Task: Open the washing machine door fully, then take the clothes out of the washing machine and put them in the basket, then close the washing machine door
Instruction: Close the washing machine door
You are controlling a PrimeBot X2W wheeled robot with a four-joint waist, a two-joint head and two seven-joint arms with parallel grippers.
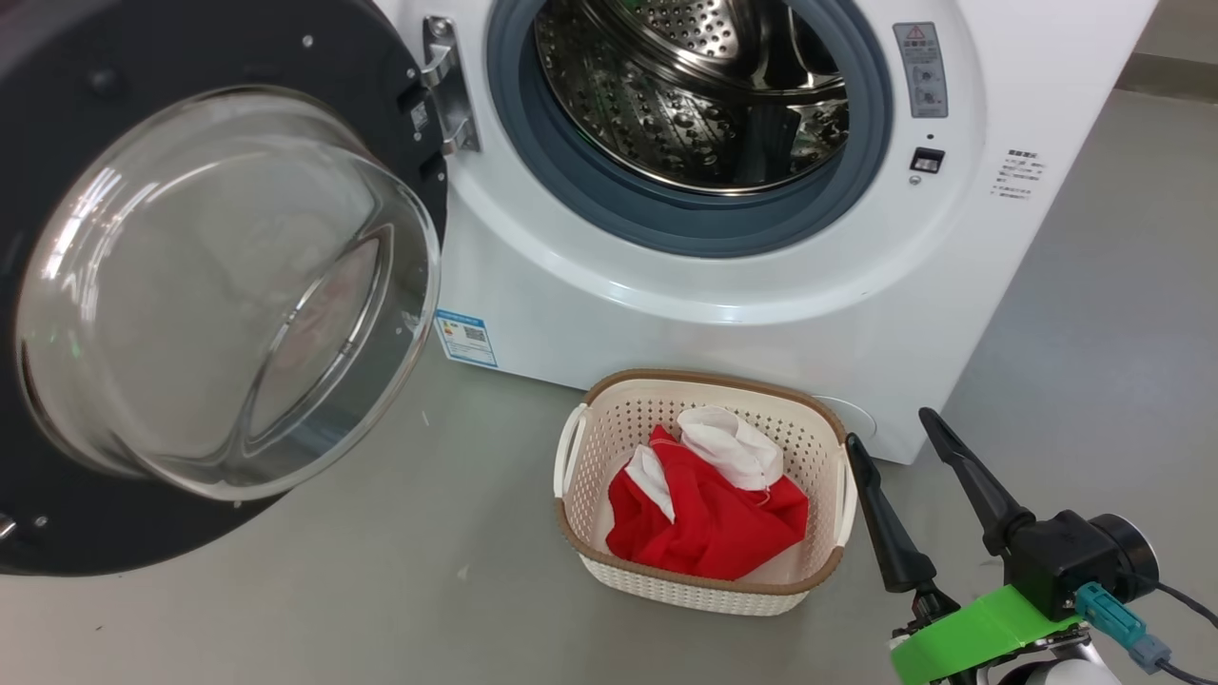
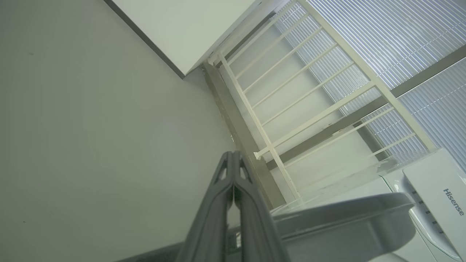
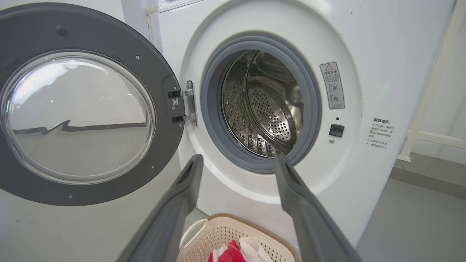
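Note:
The white washing machine (image 1: 723, 314) (image 3: 367, 54) stands with its round black-rimmed door (image 1: 57, 143) (image 3: 160, 76) swung wide to the left, glass bowl bulging outward. Its steel drum (image 1: 695, 95) (image 3: 269, 109) looks bare. Red and white clothes (image 1: 709, 509) (image 3: 240, 253) lie bunched in the cream basket (image 1: 609, 428) (image 3: 214, 233) on the floor before the machine. My right gripper (image 1: 890, 428) (image 3: 238, 160) hangs open and holds nothing, just right of the basket, fingers pointing toward the machine. In the left wrist view my left gripper (image 2: 233, 156) is shut with nothing in it, aimed at a wall corner.
Grey floor (image 1: 333, 590) surrounds the basket. A white railing (image 2: 291, 94) and window blinds (image 2: 386, 40) show past the left gripper, with a grey curved edge (image 2: 346, 211) and a white Hisense appliance top (image 2: 437, 193) below. A wall skirting (image 3: 429, 174) runs right of the machine.

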